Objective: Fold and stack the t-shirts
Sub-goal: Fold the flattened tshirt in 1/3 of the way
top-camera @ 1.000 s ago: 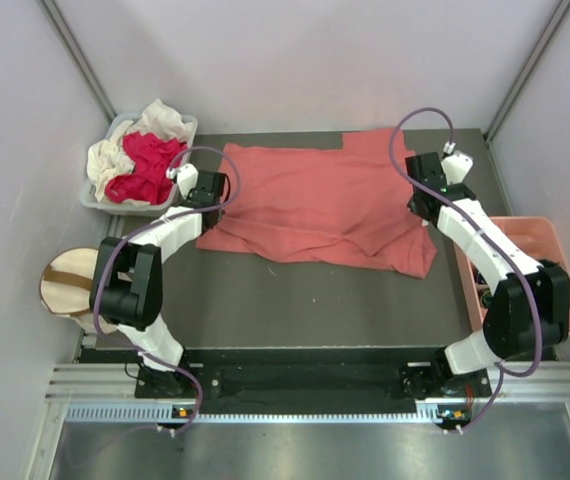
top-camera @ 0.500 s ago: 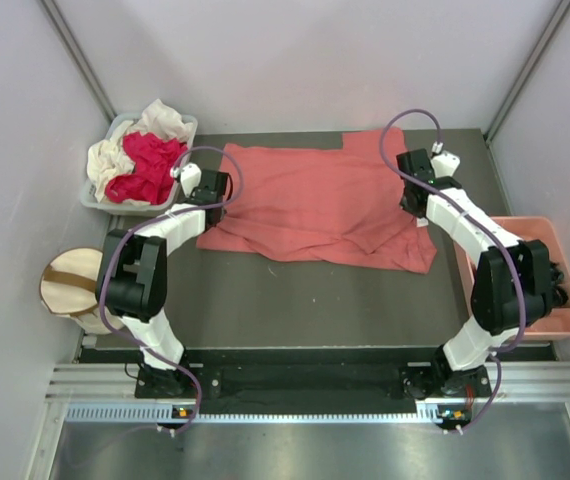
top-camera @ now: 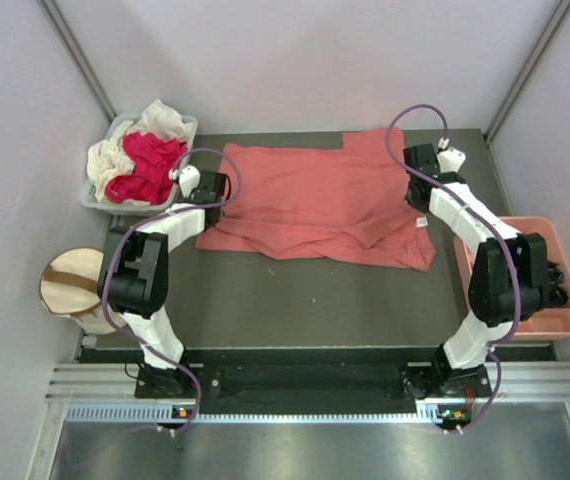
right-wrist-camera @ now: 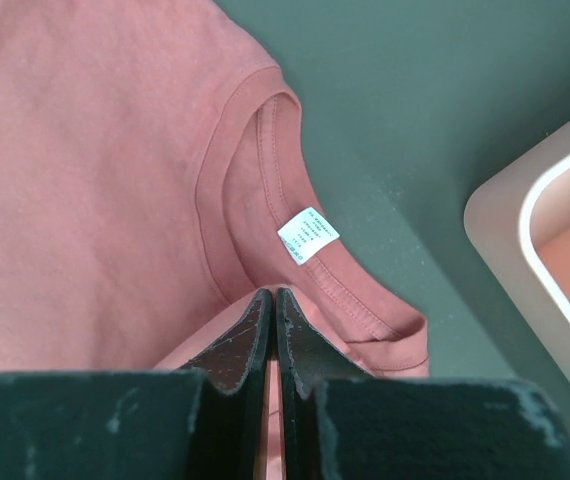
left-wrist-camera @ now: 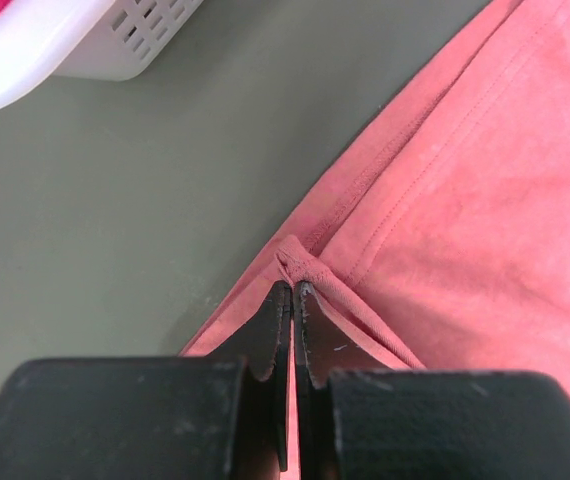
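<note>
I see pink shirt (top-camera: 315, 200) spread flat near table (top-camera: 315, 300) far edge. Left gripper (left-wrist-camera: 292, 290) pinches shirt's left hem; right gripper (right-wrist-camera: 273, 295) clamps cloth beside neck label (right-wrist-camera: 308, 235).

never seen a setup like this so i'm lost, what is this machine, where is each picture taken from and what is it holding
This is a two-armed robot: a left arm and a right arm bolted at the near edge of a dark table. The wide picture looks down from above and behind them. The two close-ups come from a camera on each wrist, looking along that arm's black fingers.

A salmon-pink t-shirt lies spread on the table. The left claw is shut on a pinch of its edge. The right claw is shut on the cloth beside the collar, near the white neck label.

At far left a basket holds a magenta-red shirt and a cream shirt. A round fabric bin sits off the table's left side, and a pink tray is on the right.
</note>
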